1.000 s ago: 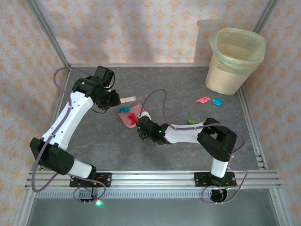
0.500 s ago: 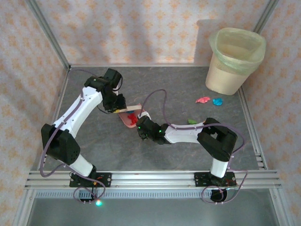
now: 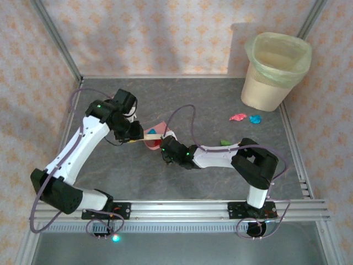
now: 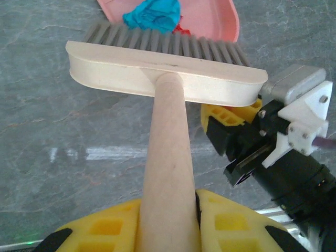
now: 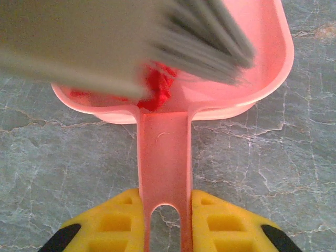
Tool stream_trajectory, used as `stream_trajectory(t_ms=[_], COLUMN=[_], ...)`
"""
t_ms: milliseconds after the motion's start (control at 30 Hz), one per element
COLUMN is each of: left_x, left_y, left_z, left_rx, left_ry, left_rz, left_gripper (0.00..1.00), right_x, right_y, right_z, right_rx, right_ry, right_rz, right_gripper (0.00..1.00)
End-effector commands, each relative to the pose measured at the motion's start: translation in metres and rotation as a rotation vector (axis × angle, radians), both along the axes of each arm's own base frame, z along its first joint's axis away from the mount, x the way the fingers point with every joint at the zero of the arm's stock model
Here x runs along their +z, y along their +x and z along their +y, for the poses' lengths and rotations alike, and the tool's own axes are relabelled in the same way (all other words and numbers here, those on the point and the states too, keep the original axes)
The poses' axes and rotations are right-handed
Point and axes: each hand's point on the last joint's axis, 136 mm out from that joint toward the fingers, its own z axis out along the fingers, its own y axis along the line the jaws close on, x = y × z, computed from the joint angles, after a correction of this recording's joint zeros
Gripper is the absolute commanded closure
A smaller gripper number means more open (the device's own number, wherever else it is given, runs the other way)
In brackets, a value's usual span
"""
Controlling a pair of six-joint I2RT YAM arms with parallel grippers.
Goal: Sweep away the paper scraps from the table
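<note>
My left gripper point(image 3: 135, 133) point(image 4: 168, 220) is shut on the wooden handle of a cream brush point(image 4: 163, 73) with grey bristles. The bristles are in the air over the pink dustpan point(image 3: 160, 126) point(image 5: 262, 63). My right gripper point(image 3: 167, 148) point(image 5: 165, 220) is shut on the dustpan's flat handle. A blue scrap point(image 4: 155, 13) and a red scrap point(image 5: 157, 86) lie in the pan beyond the bristles. On the table point(image 3: 110, 176), a pink scrap point(image 3: 238, 117) and a blue scrap point(image 3: 255, 118) lie near the bin. A green scrap point(image 3: 225, 142) lies by the right arm.
A cream bin point(image 3: 274, 72) with a green liner stands at the back right corner. Aluminium rails point(image 3: 182, 210) edge the table, and patterned walls close the back and sides. The right arm's purple cable loops over the table's middle.
The left arm swung the brush from behind the dustpan to above it, and the brush blurs in the right wrist view. The right arm and dustpan stayed in place.
</note>
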Motion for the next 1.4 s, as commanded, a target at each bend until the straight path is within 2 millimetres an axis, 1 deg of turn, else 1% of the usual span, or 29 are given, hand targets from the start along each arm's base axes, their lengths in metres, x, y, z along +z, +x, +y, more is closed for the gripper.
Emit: stream_trajectory(t_ms=[0,167,367,533,633,767,900,1033,1200,1367], left_x=[0.010,0.019,0.019,0.030,0.033,0.032,0.029,0.032,0.046,0.057], left_y=[-0.016,-0.009,0.000,0.009,0.012,0.015,0.015,0.014,0.018,0.025], left_z=[0.008,0.017,0.008,0.000,-0.005,-0.004,-0.003,0.003,0.009,0.023], left_rx=[-0.009,0.040,0.065,0.110,0.122,0.136,0.133,0.140,0.174,0.248], left_ry=[0.016,0.039,-0.016,-0.084,-0.122,-0.124,-0.116,-0.091,-0.109,-0.103], left_rz=[-0.025,-0.103,-0.131,-0.182,-0.195,-0.204,-0.202,-0.217,-0.283,-0.399], left_gripper=[1.00,1.00,1.00,1.00,1.00,1.00,1.00,1.00,1.00,1.00], right_x=[-0.029,-0.029,-0.023,-0.018,-0.014,-0.003,0.008,0.013,0.015,0.023], right_y=[-0.014,-0.014,-0.015,-0.015,-0.016,-0.015,-0.011,-0.011,-0.011,-0.009], right_z=[-0.009,-0.009,-0.009,-0.011,-0.010,-0.010,-0.017,-0.020,-0.020,-0.025], right_rx=[0.020,0.021,0.024,0.022,0.028,0.035,0.014,0.011,0.011,-0.004], right_ry=[-0.068,-0.066,-0.036,-0.016,0.018,0.075,0.108,0.128,0.133,0.147], right_rz=[0.086,0.092,0.075,0.060,0.039,-0.006,-0.064,-0.092,-0.104,-0.145], right_gripper=[1.00,1.00,1.00,1.00,1.00,1.00,1.00,1.00,1.00,1.00])
